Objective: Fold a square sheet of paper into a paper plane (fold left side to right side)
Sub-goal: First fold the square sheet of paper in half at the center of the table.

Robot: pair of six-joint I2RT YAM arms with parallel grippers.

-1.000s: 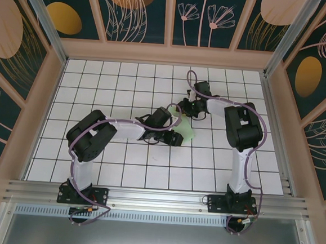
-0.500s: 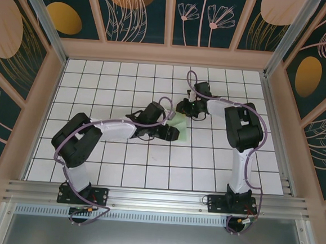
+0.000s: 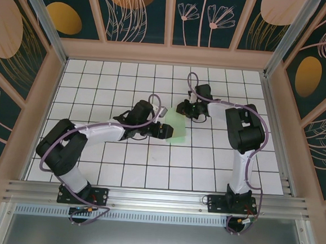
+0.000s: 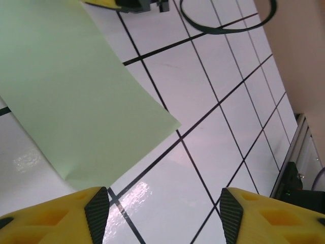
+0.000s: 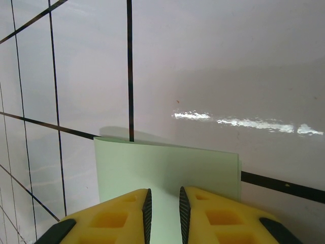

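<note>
The square sheet of paper [image 3: 178, 126] is pale green and lies on the white grid table, doubled over into a narrower rectangle. In the left wrist view the paper [image 4: 76, 91] spreads across the upper left, one corner close to my left finger. My left gripper [image 3: 163, 130] [image 4: 162, 203] sits just left of the paper, open wide over bare tile. My right gripper [image 3: 182, 108] [image 5: 164, 192] is down over the paper's far edge. Its jaws stand a narrow gap apart, and the flat paper [image 5: 162, 162] shows between and ahead of them. No paper plane shape is in view.
Wooden walls [image 3: 36, 117] box in the table on three sides, and a metal rail [image 3: 157, 199] runs along the near edge. The right arm's purple cable [image 3: 191, 82] loops behind its wrist; the cable [image 4: 228, 23] also arcs over tiles beyond the paper.
My left gripper has drawn back to the left off the paper while its jaws widened. The paper now lies flatter and more of it shows. The right gripper has stayed put.
</note>
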